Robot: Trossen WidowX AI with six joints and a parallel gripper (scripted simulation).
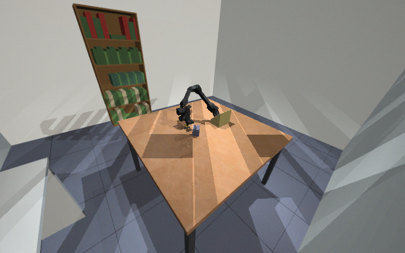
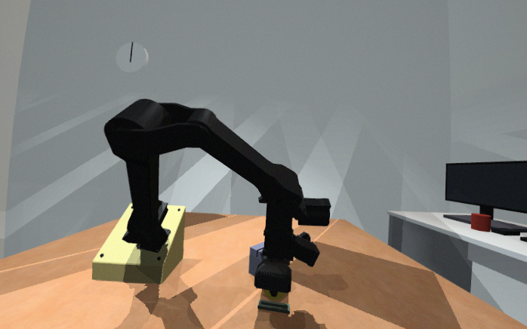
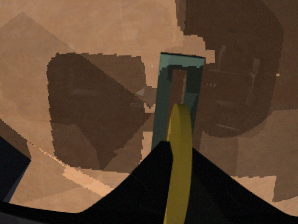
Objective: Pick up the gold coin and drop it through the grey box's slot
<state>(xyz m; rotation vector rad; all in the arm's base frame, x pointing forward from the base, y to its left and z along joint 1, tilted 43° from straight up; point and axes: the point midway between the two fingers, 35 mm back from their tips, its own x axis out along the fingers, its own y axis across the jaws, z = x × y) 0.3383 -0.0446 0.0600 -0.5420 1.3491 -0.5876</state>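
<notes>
Wooden desk (image 2: 380,281), black pincer (image 2: 272,290) clamped on thin gold coin (image 3: 177,169).
Coin hangs edge-on just above the dark-green holder (image 2: 273,305); grey box (image 2: 256,256) behind.

End effector (image 2: 272,290) closed on coin (image 3: 177,169), hanging just above green holder (image 2: 273,305); small gap between coin bottom and holder. Grey box (image 2: 256,257) just behind end effector, partly hidden by wrist links – nearest obstacle. Yellow base block (image 2: 140,250) with arm column well apart to one side. Table (image 1: 203,176) bare and wide on near side of holder and box in top view. Space above box open; arm's own forearm arches over it, high up
</notes>
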